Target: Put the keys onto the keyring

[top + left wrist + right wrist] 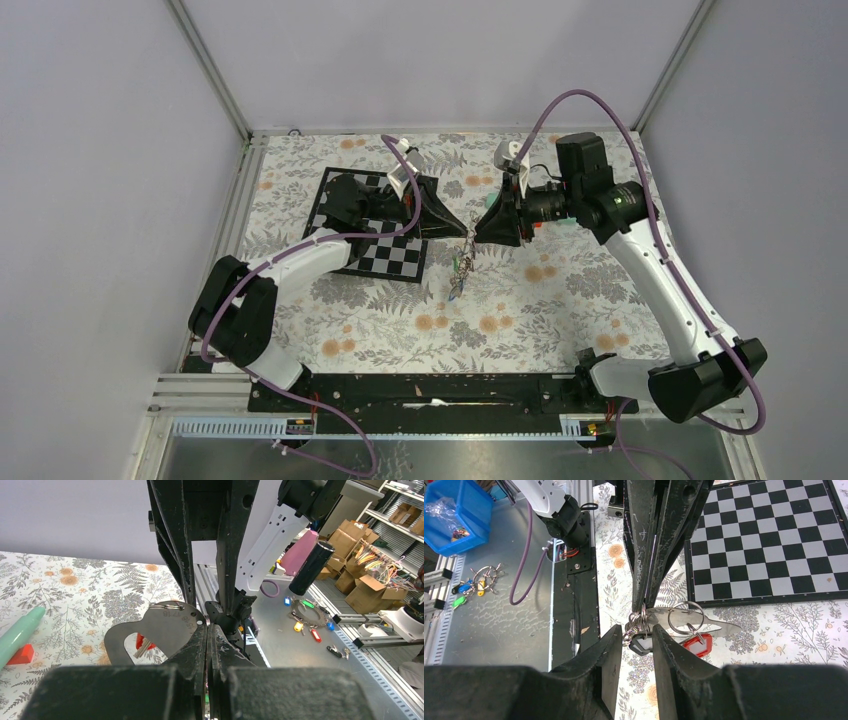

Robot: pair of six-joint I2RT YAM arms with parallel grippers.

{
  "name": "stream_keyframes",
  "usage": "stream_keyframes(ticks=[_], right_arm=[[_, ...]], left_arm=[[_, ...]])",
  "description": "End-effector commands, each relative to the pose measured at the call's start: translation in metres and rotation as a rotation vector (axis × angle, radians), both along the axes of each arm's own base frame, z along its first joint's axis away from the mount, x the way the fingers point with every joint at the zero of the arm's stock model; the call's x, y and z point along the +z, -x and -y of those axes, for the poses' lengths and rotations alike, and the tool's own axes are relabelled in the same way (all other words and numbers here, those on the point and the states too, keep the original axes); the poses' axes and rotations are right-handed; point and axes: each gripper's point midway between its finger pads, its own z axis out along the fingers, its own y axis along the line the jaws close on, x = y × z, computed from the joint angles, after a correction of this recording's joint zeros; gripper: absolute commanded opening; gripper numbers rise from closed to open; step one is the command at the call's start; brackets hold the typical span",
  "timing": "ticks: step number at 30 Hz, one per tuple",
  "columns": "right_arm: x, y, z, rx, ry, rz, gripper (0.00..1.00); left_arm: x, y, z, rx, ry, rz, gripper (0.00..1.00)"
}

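Note:
My left gripper [465, 228] and right gripper [479, 233] meet tip to tip above the table's middle. A bunch of keys [459, 272] hangs below them. In the left wrist view the left gripper [207, 625] is shut on the edge of the keyring [165, 627], a flat grey metal loop; a red-tagged key [141, 641] shows through its opening. In the right wrist view the right gripper [634, 632] has its jaws a little apart at a cluster of small rings, with a black-tagged key [640, 644] between the fingers. The keyring [716, 625] and a red tag [698, 645] lie just beyond.
A chessboard mat [385, 255] lies under the left arm on the floral cloth. A teal tube beside a red block [20, 632] lies on the cloth. Off the table, a second bunch of coloured keys [305, 615] lies on a metal bench, with a blue bin [454, 515] close by.

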Motion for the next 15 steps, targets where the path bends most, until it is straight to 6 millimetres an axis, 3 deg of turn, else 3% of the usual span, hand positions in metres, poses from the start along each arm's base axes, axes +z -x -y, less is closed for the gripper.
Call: stream_keyframes(ticks=[1,15], right_arm=[[0.0133,0.0006,-0.0047,0.033,-0.047,0.020,0.36],[0.0050,-0.0020,-0.0144,0.052,-0.040,-0.005,0.36]], left_arm=[[0.0157,0.0000,0.0008,0.021,0.060,0.051,0.00],[0.0157,0.0007,0.0010,0.016,0.061,0.047,0.00]])
